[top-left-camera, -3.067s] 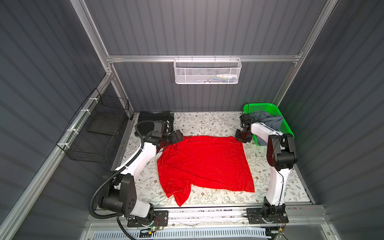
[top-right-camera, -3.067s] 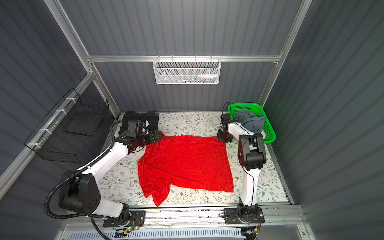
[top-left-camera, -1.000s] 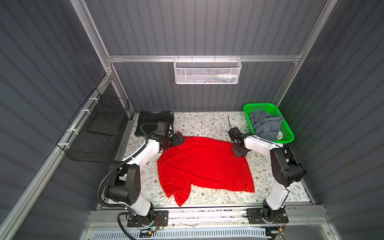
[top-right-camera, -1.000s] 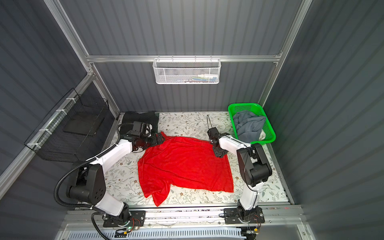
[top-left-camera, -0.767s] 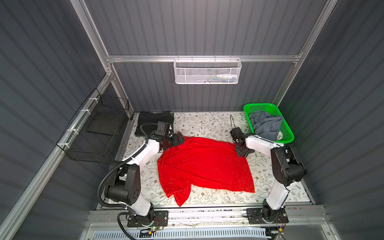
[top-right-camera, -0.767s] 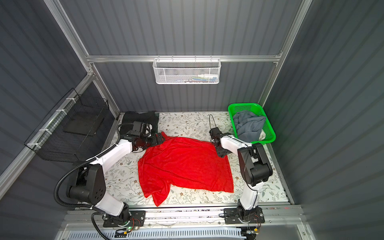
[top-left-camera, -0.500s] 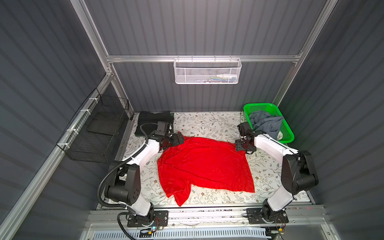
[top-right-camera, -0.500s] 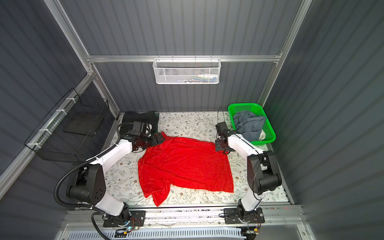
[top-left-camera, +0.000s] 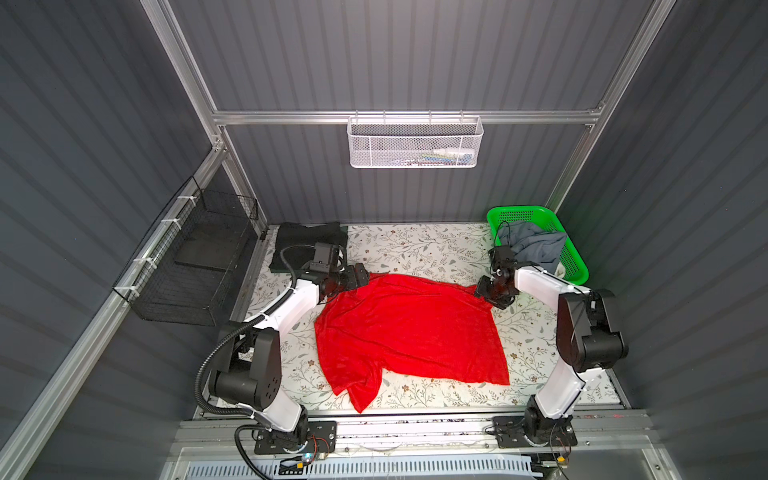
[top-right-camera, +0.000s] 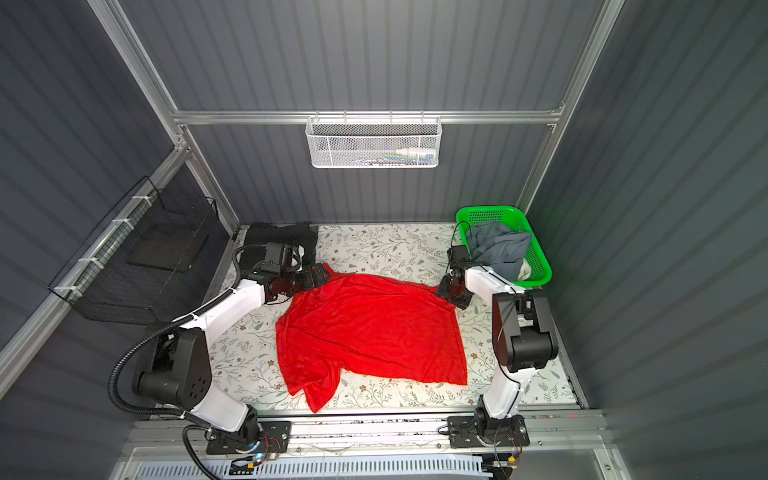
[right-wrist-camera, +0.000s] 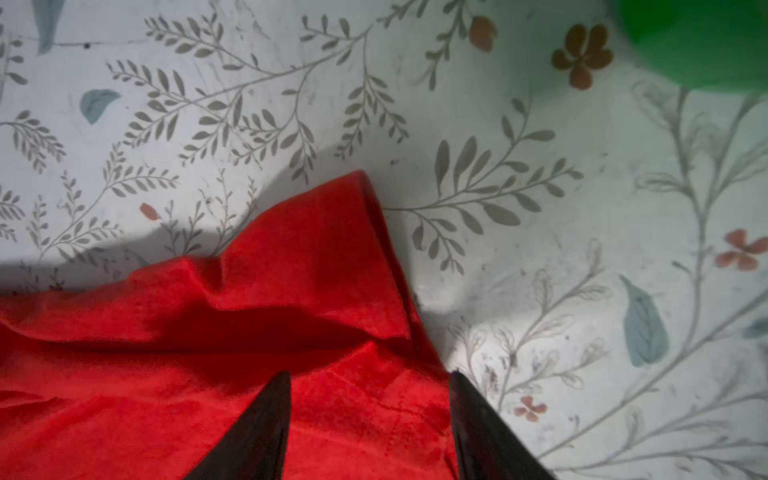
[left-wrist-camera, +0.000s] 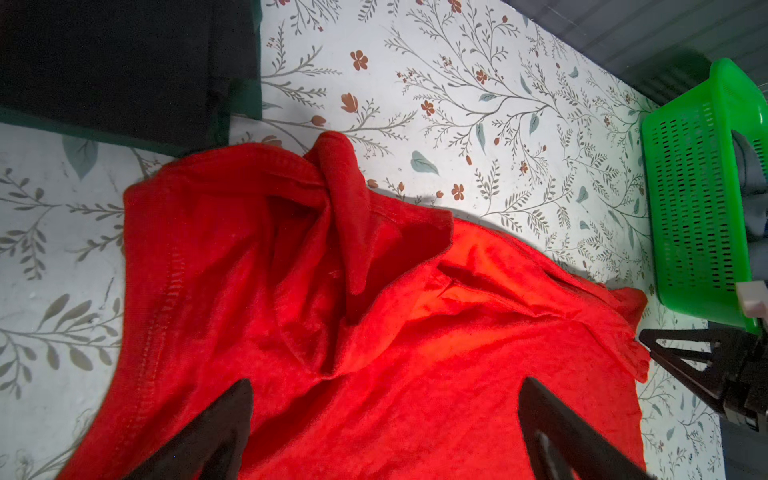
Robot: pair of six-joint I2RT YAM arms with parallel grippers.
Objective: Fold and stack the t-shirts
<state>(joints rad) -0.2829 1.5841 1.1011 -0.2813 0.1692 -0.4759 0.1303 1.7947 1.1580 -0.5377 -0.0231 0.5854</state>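
So, our left gripper [left-wrist-camera: 385, 381] has its jaws spread as wide as they go, low over the far left corner of the red t-shirt [top-left-camera: 407, 328], where the cloth bunches into a little ridge. Our right gripper [right-wrist-camera: 368, 374] has its jaws apart too, but narrower. It sits over the far right corner with one finger [right-wrist-camera: 478, 419] right at the hem, and we can't tell if it touches the cloth. The shirt lies mostly flat mid-table on the floral table cover [top-left-camera: 415, 249], with a crumpled sleeve at the near left. Crowding things: the dark folded t-shirts [top-left-camera: 309, 241] sit just beyond the left gripper, and the green basket [top-left-camera: 515, 209] sits just beside the right one, with a grey-blue t-shirt [top-left-camera: 536, 247] heaped inside. A white mesh basket [top-left-camera: 415, 145] on the back rail and a black wire basket [top-left-camera: 195, 266] on the left wall hang well apart from all this.
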